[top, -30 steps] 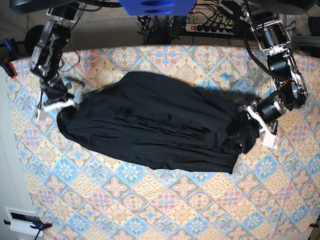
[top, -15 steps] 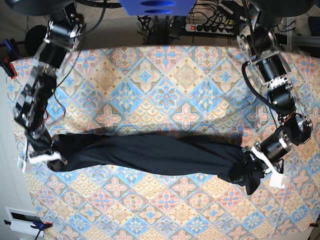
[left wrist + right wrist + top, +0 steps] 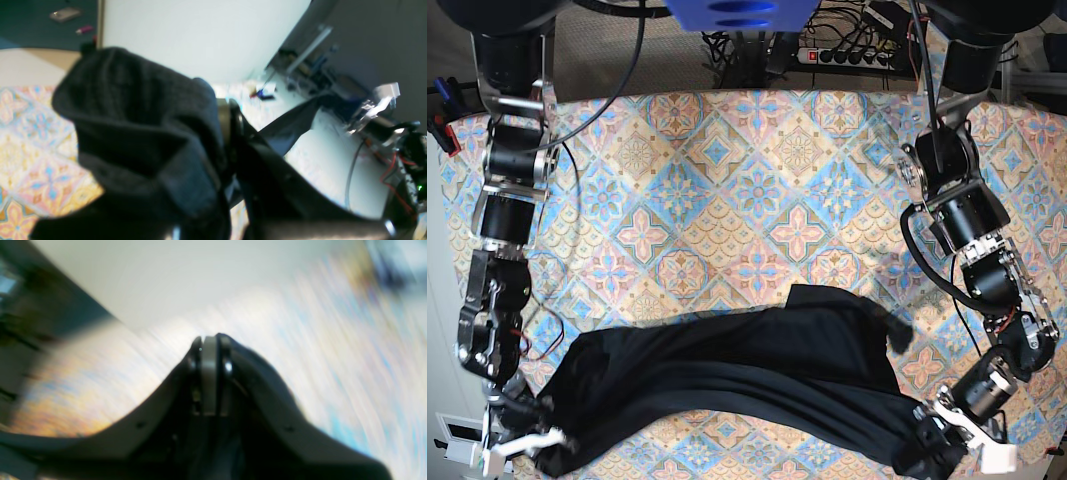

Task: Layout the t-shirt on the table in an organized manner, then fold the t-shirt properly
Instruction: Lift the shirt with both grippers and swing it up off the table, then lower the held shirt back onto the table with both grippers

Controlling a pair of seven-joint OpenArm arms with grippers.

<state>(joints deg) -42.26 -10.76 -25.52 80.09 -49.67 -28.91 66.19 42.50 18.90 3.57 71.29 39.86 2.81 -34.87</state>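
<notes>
Two ends of the t-shirt (image 3: pixel 727 375) are being pinched, one by each end effector, left (image 3: pixel 952 432) and right (image 3: pixel 527 440), jaws pressed together; the bunched cloth is sagging along the table (image 3: pixel 757 170) near edge. Probably, uneven pulling risks dragging it off.

A plain black t-shirt (image 3: pixel 727 375), free of any print, stretches between the black-bodied left gripper (image 3: pixel 947 432) and the white-tipped right gripper (image 3: pixel 527 440). Beyond both grippers spreads a worktop (image 3: pixel 757 180) clothed in pastel diamond tiles of blue, pink and yellow-orange, each set with a floral medallion. Seen from the left wrist, the cloth bunched at the gripper reads charcoal black, with the tile pattern showing to its left.
</notes>
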